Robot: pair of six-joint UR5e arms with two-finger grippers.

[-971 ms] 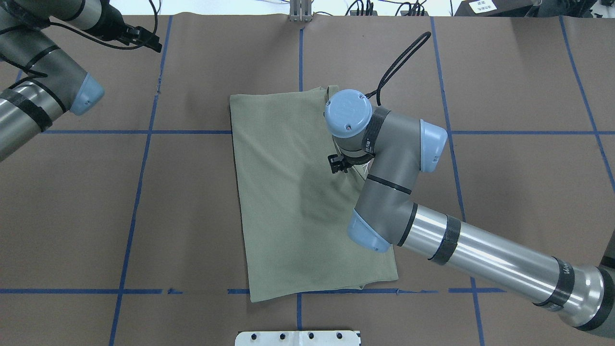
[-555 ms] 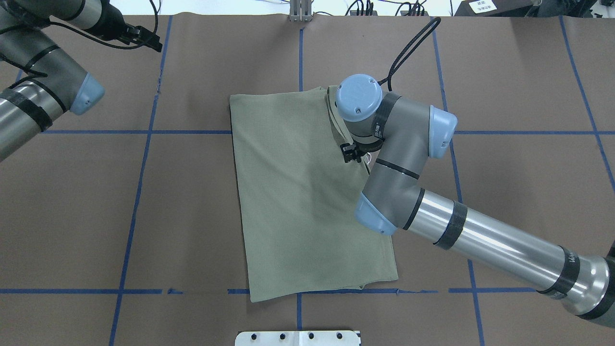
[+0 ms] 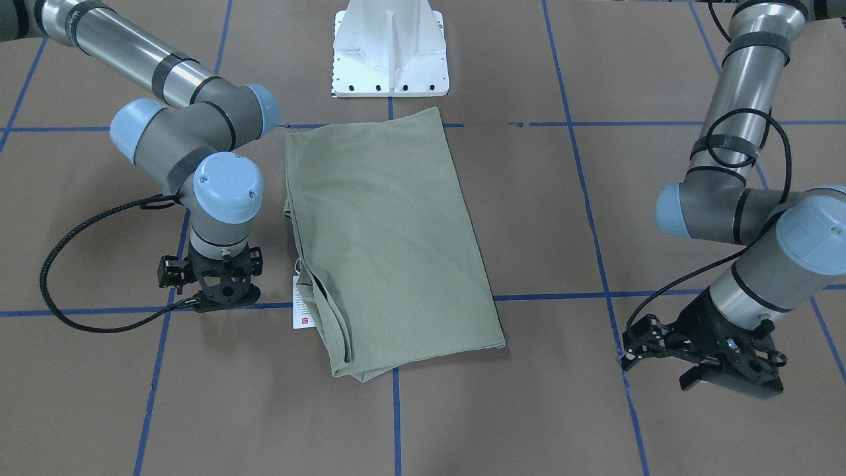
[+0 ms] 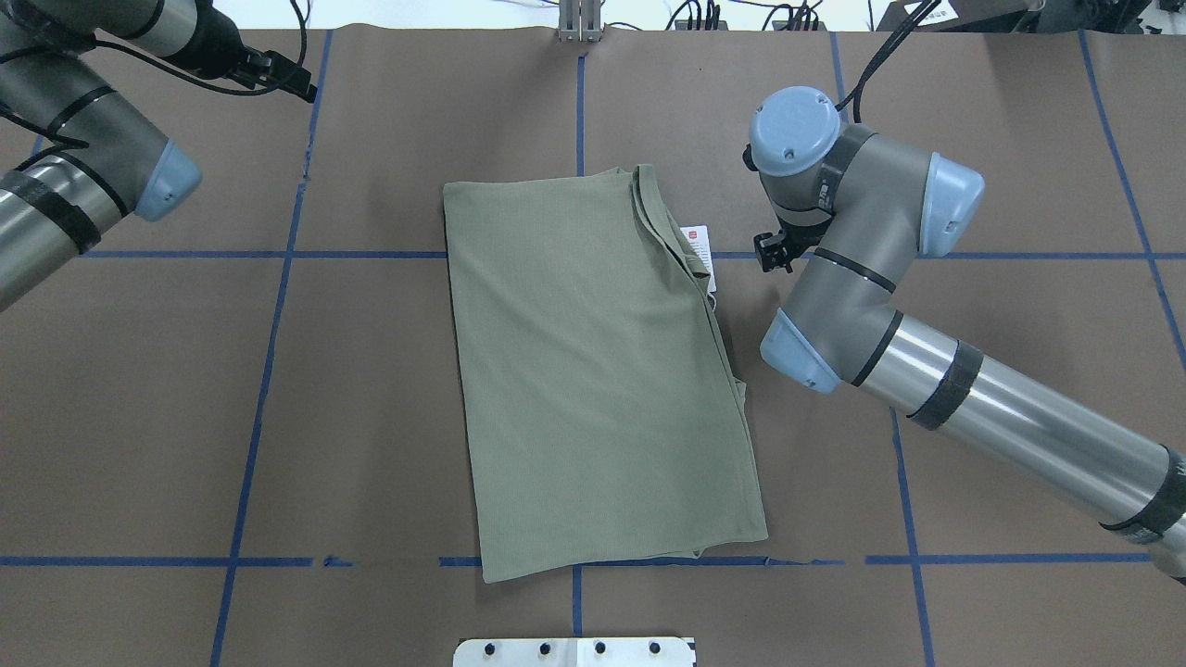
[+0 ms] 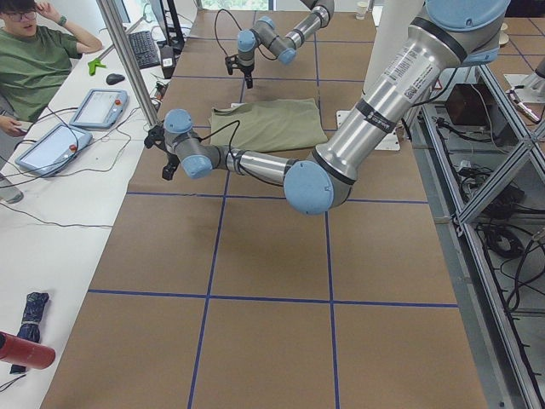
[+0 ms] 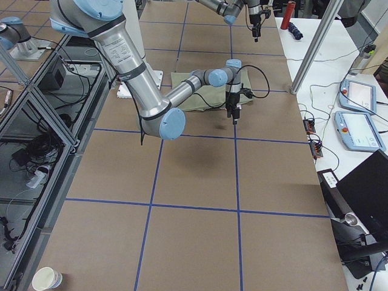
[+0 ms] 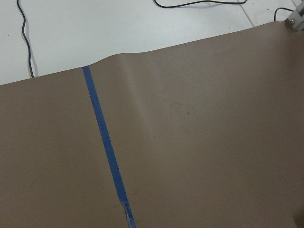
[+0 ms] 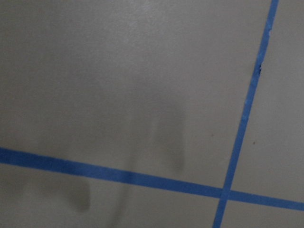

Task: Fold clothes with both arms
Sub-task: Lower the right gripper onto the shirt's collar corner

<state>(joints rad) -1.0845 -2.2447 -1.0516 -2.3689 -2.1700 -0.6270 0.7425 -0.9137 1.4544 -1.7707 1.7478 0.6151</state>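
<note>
The sage-green shirt (image 4: pixel 593 371) lies folded into a long rectangle in the middle of the table, and it also shows in the front view (image 3: pixel 390 238). Its layered edges and white-and-red hang tag (image 4: pixel 697 245) are on its right side, by the far corner. My right gripper (image 3: pixel 223 303) hangs over bare table just beside the tag, points down, looks open and holds nothing. In the overhead view the wrist mostly hides it (image 4: pixel 774 252). My left gripper (image 3: pixel 727 383) is far off at the table's far left corner (image 4: pixel 296 83), and it is open and empty.
The white pedestal base (image 3: pixel 390 66) stands at the near edge, just behind the shirt's near end. Blue tape lines (image 4: pixel 278 278) grid the brown table cover. An operator (image 5: pixel 34 60) sits at a side desk with tablets beyond the far edge.
My right arm has drawn away from the shirt's right edge, to the right and further away, off the cloth. The hang tag is now uncovered. The left arm has not moved.
</note>
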